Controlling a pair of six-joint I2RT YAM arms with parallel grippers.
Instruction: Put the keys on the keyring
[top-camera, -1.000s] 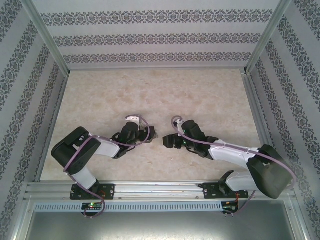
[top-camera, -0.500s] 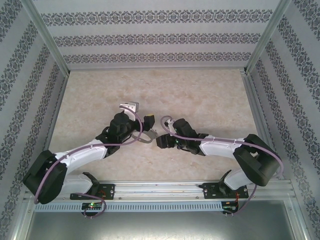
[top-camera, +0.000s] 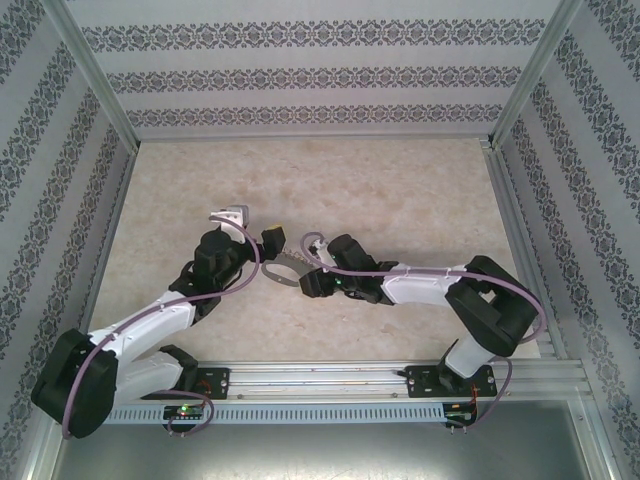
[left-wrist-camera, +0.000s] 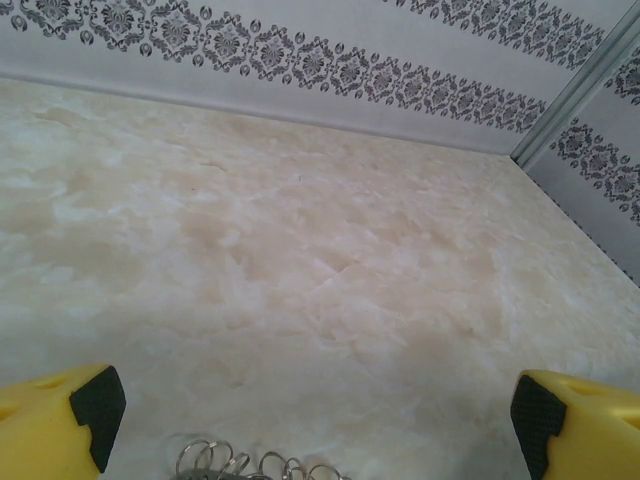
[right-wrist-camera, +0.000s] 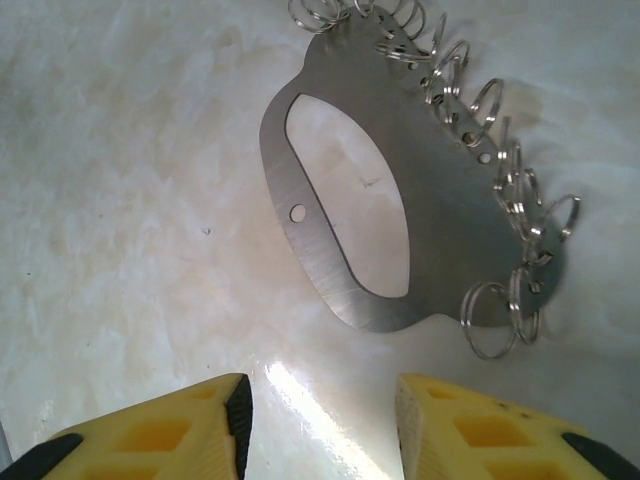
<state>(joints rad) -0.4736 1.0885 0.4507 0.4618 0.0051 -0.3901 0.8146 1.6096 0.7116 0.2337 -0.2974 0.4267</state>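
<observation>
Keyring (top-camera: 285, 270) lies flat mid-tabletop, slightly toward the near edge, between both arms. Left gripper (left-wrist-camera: 315, 420): fingers wide, empty, well above the side carrying the small rings (right-wrist-camera: 490, 320). Right gripper (right-wrist-camera: 320, 410): fingers partly apart, empty, just short of the plate's curved rim. My read: the step in hand is grabbing the plate. It's thin and flat on a slick surface, so come in low on the rim away from the rings, pinch edge-on, expect sliding. Tabletop (top-camera: 400, 190) is pale, marbled, glossy. Patterned walls (top-camera: 320, 80) on three sides, aluminium rail (top-camera: 300, 380) along the near edge.
</observation>
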